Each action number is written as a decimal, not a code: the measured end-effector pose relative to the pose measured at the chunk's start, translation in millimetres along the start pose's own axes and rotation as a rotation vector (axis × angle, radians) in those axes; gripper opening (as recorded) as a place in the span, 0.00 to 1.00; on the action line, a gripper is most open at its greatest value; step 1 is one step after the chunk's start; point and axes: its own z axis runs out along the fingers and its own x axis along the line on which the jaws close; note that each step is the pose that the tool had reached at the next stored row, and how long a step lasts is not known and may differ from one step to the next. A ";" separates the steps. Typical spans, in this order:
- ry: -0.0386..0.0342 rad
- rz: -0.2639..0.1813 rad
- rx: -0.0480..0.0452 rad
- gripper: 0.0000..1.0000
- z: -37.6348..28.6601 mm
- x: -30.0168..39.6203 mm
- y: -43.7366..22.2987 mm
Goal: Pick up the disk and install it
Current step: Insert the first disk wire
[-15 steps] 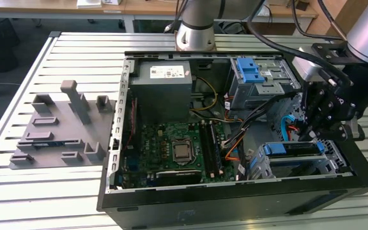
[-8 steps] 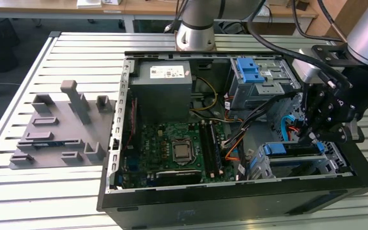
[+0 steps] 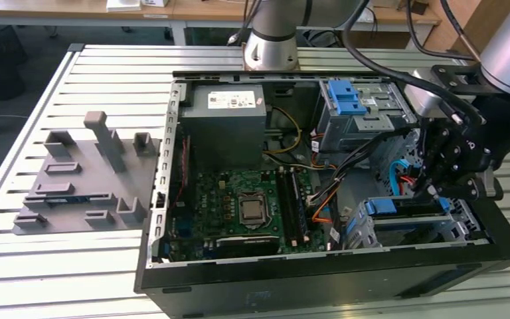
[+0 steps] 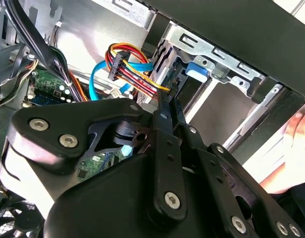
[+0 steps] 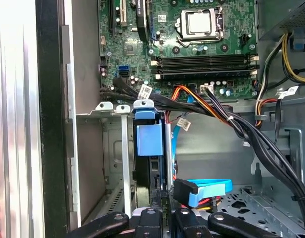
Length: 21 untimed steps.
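disk (image 5: 150,139) in drive cage (image 5: 105,106), beside motherboard (image 5: 192,44)

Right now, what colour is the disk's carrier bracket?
Blue; the carrier bracket shows best in the first wrist view.

Grey moulded tray (image 3: 82,183) lies beside the open computer case (image 3: 326,286).

Slatted metal table (image 3: 104,73), wooden desks (image 3: 202,10)
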 end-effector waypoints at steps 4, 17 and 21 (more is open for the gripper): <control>0.0001 0.002 -0.0001 0.16 1.4 0.2 -0.5; 0.0006 0.002 0.0000 0.16 3.6 1.1 -1.9; 0.0002 0.002 0.0000 0.16 4.4 1.4 -2.0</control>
